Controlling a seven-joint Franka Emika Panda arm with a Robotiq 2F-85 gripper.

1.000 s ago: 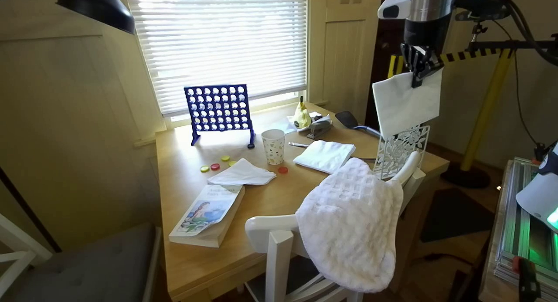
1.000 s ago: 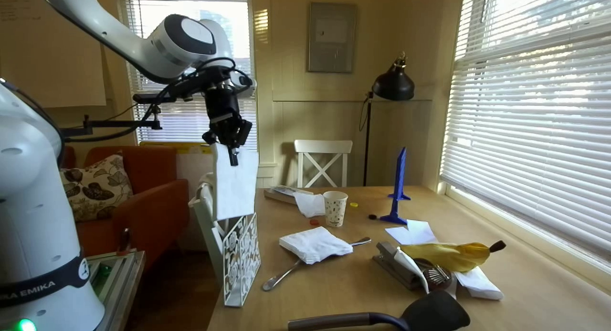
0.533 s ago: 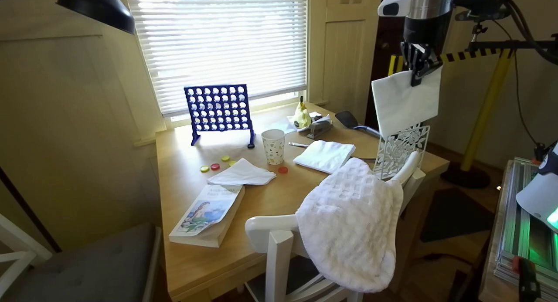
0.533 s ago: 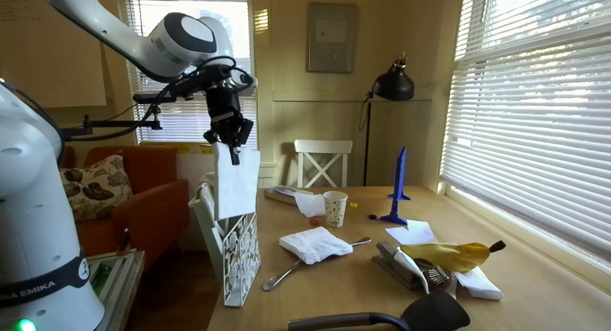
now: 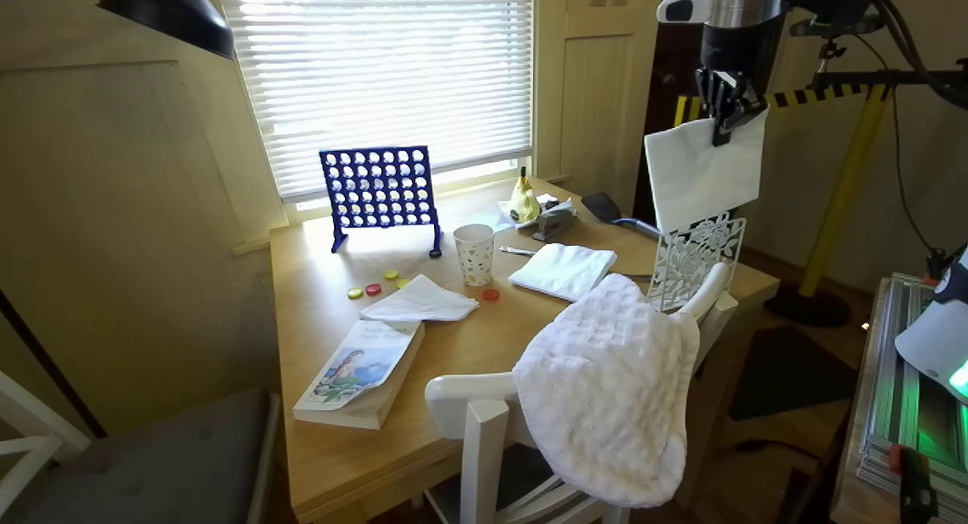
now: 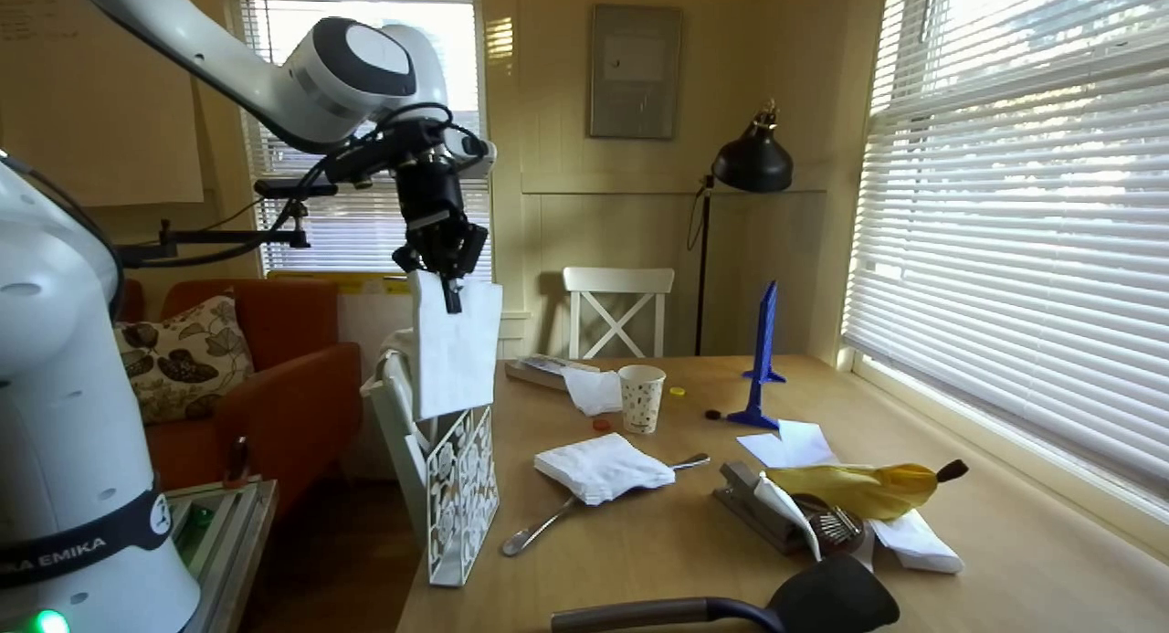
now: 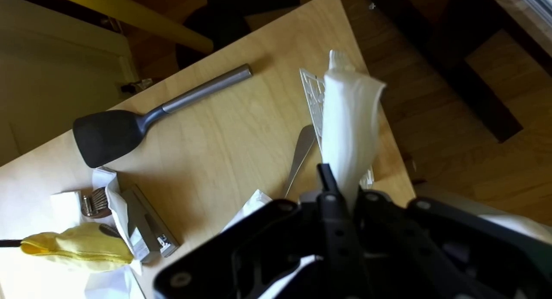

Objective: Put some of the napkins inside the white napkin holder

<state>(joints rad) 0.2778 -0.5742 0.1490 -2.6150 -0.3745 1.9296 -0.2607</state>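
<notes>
In an exterior view, the tool (image 5: 722,137) pinches napkins (image 5: 703,178); below the tool stands the white napkin holder (image 5: 694,265); lower left of the tool, a napkin stack (image 5: 563,270) lies on the counter (image 5: 480,346).

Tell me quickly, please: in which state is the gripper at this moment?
Gripper: closed, holding white napkins by their upper edge.

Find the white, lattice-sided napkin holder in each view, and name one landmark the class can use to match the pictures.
In an exterior view: the white, lattice-sided napkin holder stands right of centre, about mid-height.
In an exterior view: the holder is left of centre, in the lower half.
In the wrist view: the holder is just right of centre, mostly hidden by the held white paper napkins.
Shared landmark: the grey-handled black spatula.
</notes>
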